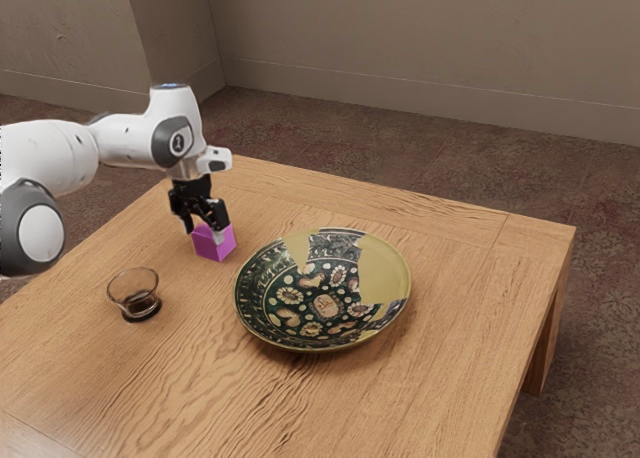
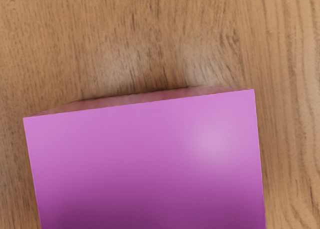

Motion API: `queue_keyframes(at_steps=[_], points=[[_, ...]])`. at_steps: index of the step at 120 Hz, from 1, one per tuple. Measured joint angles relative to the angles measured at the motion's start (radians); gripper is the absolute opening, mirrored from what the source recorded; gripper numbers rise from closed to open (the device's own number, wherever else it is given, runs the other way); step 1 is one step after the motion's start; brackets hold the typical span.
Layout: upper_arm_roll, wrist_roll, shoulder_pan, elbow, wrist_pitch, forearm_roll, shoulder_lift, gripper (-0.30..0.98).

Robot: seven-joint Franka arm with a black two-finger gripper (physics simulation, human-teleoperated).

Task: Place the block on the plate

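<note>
Magenta block (image 2: 150, 159), corner toward exterior camera, long axis unclear, gripper (image 1: 204, 234) wide open, empty

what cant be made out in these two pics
Base of the arm: cut off, exterior view's left edge.
Underside of the plate: hidden by the plate, exterior view.
Part of the block: cut off, wrist view's lower edge.
Whether the gripper grips it: too small, exterior view.
</note>
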Motion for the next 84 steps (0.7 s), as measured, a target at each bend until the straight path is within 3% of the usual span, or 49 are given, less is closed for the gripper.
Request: queue_keyframes(at_steps=[56,84], points=[[-0.012,-0.015,0.002,0.091,0.027,-0.005,0.098,0.68],[-0.012,-0.019,0.002,0.091,0.03,-0.005,0.102,0.59]])
